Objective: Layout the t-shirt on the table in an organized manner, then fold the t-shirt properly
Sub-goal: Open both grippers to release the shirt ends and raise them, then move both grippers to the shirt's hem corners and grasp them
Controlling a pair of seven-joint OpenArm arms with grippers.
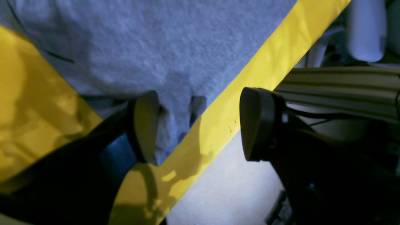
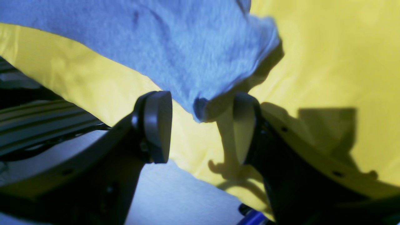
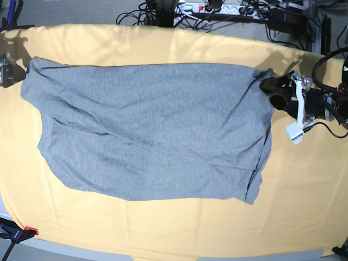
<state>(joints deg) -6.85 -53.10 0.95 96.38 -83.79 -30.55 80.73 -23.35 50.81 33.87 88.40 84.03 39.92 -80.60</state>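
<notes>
The grey t-shirt point(image 3: 147, 130) lies spread wide and mostly flat on the table point(image 3: 163, 228), creased along its right side. My left gripper point(image 3: 274, 92) hangs at the shirt's far right corner. In its wrist view the left gripper point(image 1: 200, 125) is open, and the shirt's corner point(image 1: 168, 131) rests loose against one finger point(image 1: 143, 125). My right gripper point(image 3: 4, 70) barely shows at the left edge, beside the shirt's far left corner. In its own view the right gripper point(image 2: 201, 131) is open, with a shirt corner point(image 2: 200, 109) drooping free between the jaws above the yellow cloth point(image 2: 328, 62).
Cables and a power strip point(image 3: 217, 8) lie beyond the table's far edge. A clamp point(image 3: 16, 232) grips the near left corner. Ribbed metal rails point(image 1: 337, 90) point(image 2: 37, 122) and pale floor point(image 1: 225, 193) show past the table edge in both wrist views.
</notes>
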